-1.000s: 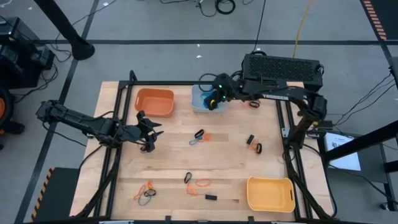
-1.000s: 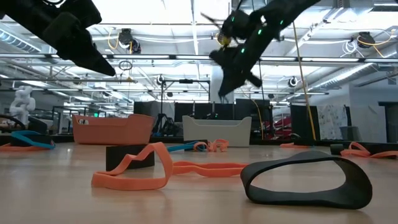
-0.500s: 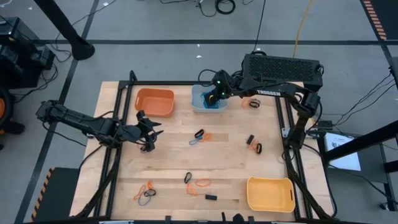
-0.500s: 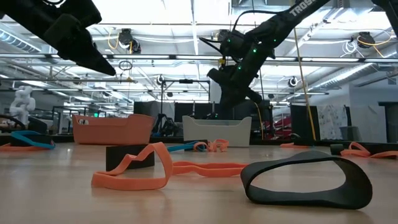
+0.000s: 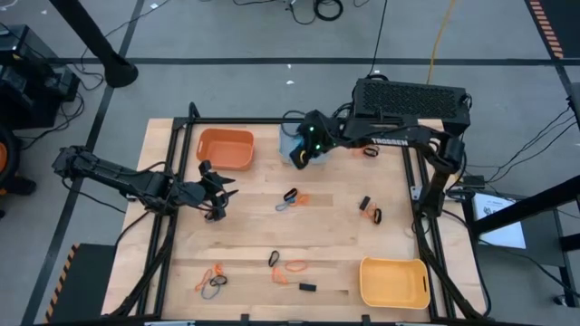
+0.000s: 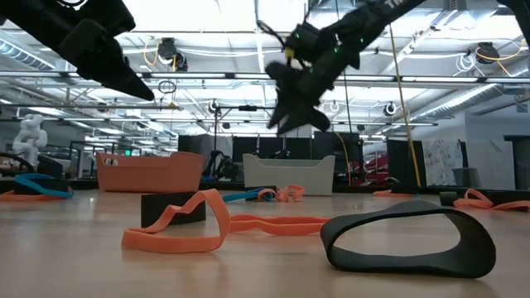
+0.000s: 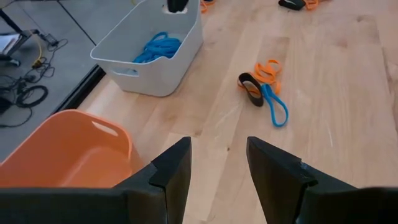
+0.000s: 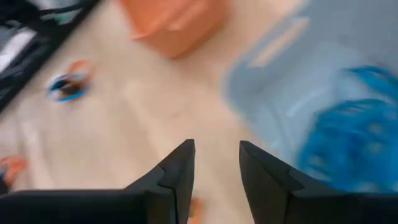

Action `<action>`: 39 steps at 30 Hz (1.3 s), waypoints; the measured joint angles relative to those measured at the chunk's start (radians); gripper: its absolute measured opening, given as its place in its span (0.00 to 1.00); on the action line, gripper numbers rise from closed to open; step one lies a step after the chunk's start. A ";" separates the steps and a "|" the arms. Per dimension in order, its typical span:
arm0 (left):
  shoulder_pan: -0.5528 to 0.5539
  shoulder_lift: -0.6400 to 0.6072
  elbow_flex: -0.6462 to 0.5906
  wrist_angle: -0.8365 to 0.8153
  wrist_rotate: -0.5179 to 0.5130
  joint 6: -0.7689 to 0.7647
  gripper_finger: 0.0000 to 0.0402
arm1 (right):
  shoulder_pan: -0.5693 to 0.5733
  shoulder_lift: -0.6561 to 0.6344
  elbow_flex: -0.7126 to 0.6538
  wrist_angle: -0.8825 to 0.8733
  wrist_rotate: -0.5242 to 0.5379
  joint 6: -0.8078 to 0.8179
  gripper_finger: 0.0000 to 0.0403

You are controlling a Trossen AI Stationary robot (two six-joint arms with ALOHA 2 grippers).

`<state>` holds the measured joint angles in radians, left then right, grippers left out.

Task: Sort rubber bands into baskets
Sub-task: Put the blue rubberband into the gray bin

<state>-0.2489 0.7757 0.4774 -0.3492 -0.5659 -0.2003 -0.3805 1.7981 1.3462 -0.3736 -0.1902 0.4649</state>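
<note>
With empty, parted fingers, the right gripper [image 5: 299,156] hovers above the pale blue-grey plastic basket [image 5: 290,148]; the thin blue elastic rubber bands [image 7: 159,46] below look light and floppy, best pinched across one strand.

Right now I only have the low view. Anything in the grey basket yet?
Observer: Yes, blue bands lie inside the grey basket.
Operator: Right claw holding anything?
Observer: No. The right claw is open with nothing in it, at the grey basket's edge.
Operator: Left claw?
Observer: The left claw is open and empty, above bare wood near the orange basket.
</note>
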 joint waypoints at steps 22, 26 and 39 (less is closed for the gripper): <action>0.000 0.000 0.000 0.037 0.073 -0.028 0.41 | 0.432 0.149 0.052 0.075 0.300 -0.304 0.29; 0.000 0.001 0.000 0.033 0.081 -0.031 0.41 | 0.414 0.229 0.052 0.142 0.300 -0.436 0.29; -0.002 0.010 0.000 0.026 0.098 -0.022 0.41 | 0.356 0.335 0.052 0.131 0.286 -0.483 0.29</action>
<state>-0.2511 0.7853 0.4775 -0.3230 -0.4675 -0.2226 -0.0247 2.1327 1.3979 -0.2421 0.0955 -0.0177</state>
